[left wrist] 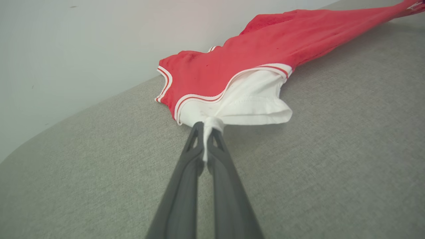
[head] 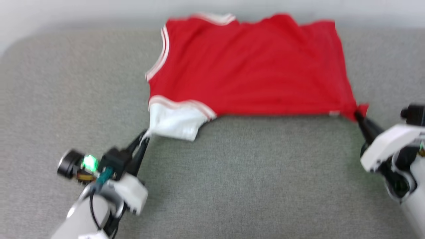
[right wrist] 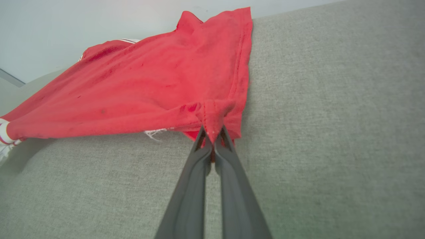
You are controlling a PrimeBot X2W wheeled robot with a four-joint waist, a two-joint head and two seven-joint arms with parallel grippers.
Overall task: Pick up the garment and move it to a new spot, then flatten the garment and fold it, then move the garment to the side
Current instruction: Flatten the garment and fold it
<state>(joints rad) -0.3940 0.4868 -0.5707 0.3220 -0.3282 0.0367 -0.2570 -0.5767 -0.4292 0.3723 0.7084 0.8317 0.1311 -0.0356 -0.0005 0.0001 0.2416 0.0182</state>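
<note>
The garment (head: 245, 69), a red jersey with white sleeves and striped trim, lies spread with its plain red side up at the far middle of the grey surface. My left gripper (head: 145, 135) is shut on the edge of the white sleeve (left wrist: 245, 99) at the garment's near left corner. The pinched white cloth shows between the fingers (left wrist: 207, 127) in the left wrist view. My right gripper (head: 358, 114) is shut on the red hem corner (right wrist: 212, 116) at the near right. The near edge is stretched taut between both grippers.
The grey fabric surface (head: 232, 179) reaches from the garment to the near edge. A pale wall (head: 99, 13) runs along the far side, right behind the garment. The surface's far left corner (head: 20, 46) is rounded.
</note>
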